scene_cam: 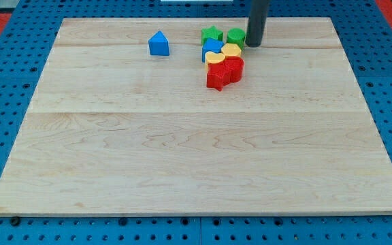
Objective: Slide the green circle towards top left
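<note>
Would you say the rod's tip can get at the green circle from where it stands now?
Probably yes: my tip sits right beside the green circle, on the view's right, with nothing between them. The green star lies just beyond, toward the left.

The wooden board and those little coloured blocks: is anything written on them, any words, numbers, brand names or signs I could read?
No text can be read anywhere in this view.
Wooden board: plain wood grain, no markings.
Green circle, blue block and the other blocks: plain coloured faces, no letters or numbers.
My tip, just right of the green circle: plain dark rod, no label.
</note>
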{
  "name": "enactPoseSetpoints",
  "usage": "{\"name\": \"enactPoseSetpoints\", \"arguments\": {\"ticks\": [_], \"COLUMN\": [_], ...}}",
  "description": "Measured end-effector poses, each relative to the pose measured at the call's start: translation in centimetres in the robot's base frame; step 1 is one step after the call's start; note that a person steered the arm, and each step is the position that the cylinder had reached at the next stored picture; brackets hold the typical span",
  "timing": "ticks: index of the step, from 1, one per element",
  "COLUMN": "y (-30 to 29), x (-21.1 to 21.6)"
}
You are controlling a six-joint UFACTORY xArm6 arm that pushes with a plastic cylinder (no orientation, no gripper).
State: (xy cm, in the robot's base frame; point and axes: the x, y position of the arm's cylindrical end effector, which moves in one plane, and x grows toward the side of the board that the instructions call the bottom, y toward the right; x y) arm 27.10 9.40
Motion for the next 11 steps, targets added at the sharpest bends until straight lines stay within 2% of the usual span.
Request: {"name": "enactPoseSetpoints", "arguments": {"ticks": [1, 2, 4, 6, 9, 11], "y": [-4.3, -6.0, -6.0, -7.3, -15.4, -20.2], "x": [-0.9, -2.0, -5.9, -7.9, -7.1, -1.6]}}
